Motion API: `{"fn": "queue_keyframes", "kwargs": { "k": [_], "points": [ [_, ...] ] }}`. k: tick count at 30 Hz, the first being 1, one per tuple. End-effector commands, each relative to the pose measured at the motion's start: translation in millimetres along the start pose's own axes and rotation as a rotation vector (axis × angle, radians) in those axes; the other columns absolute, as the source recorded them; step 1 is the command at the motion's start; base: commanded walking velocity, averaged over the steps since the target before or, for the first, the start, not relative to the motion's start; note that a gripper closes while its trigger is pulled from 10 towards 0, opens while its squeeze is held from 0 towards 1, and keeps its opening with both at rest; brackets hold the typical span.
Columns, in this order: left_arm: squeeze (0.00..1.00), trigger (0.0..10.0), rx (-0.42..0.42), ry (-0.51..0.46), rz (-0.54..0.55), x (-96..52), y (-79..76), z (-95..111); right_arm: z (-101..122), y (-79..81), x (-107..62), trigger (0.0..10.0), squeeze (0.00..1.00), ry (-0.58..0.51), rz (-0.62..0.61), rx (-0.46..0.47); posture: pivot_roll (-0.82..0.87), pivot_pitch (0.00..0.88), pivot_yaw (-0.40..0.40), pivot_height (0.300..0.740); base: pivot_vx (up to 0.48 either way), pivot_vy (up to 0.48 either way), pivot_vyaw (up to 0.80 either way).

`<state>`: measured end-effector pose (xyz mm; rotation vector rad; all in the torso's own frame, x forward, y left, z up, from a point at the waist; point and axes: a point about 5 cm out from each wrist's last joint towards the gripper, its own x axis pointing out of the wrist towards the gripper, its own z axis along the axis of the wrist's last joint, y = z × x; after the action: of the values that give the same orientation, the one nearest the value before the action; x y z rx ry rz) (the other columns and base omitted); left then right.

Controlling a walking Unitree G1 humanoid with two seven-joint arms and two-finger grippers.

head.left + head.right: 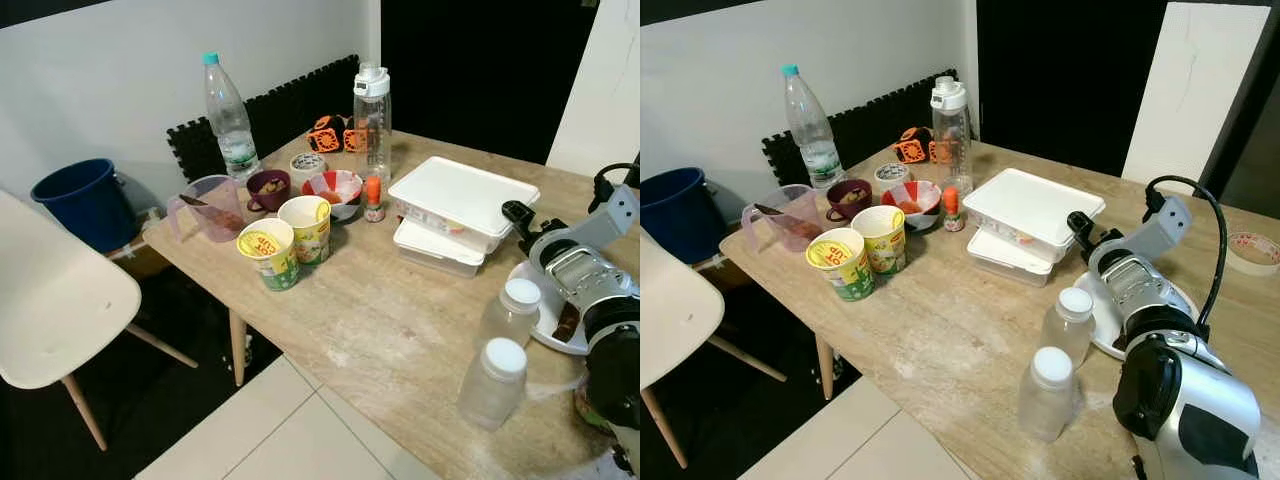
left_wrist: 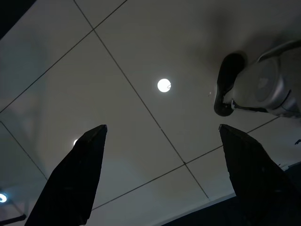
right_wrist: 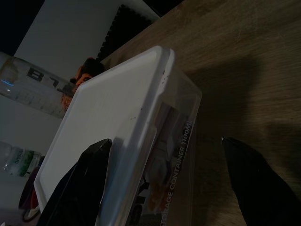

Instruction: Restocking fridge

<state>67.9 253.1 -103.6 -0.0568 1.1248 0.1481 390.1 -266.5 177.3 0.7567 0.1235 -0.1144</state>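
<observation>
Two stacked clear containers (image 1: 1030, 225), white lids, right hand (image 3: 164, 183) fingers apart beside them

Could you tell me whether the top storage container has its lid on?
Yes, lid on: the top storage container shows a flat white lid covering it fully.

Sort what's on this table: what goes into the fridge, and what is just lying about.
For the fridge, probably:
stacked storage containers, which the open right gripper is nearing
two white-capped bottles
water bottle
two noodle cups

Lying about:
blue bucket
white chair
tape roll
pink jug
</observation>
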Motion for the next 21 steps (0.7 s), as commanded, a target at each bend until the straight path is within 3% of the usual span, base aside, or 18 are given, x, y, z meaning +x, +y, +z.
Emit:
{"fn": "queue_keyframes", "kwargs": {
  "k": [1,15,21],
  "points": [
    [0.0,10.0,0.027,0.005,0.02,-3.7,11.4,-3,3,3.5,0.7,10.0,0.0,-0.019,0.018,0.01,0.05,0.082,0.108,0.74,0.0,0.0,0.0],
    [0.0,10.0,0.043,-0.011,0.007,-3.2,11.7,2,8,23.0,5.1,10.0,0.0,-0.022,0.082,0.018,0.05,0.097,0.106,0.74,0.0,0.0,0.0],
    [0.0,10.0,0.044,-0.009,0.006,-3.3,11.7,1,6,28.0,6.7,10.0,0.0,-0.001,0.078,-0.021,0.05,0.092,0.101,0.74,0.0,0.0,0.0]
  ]
}}
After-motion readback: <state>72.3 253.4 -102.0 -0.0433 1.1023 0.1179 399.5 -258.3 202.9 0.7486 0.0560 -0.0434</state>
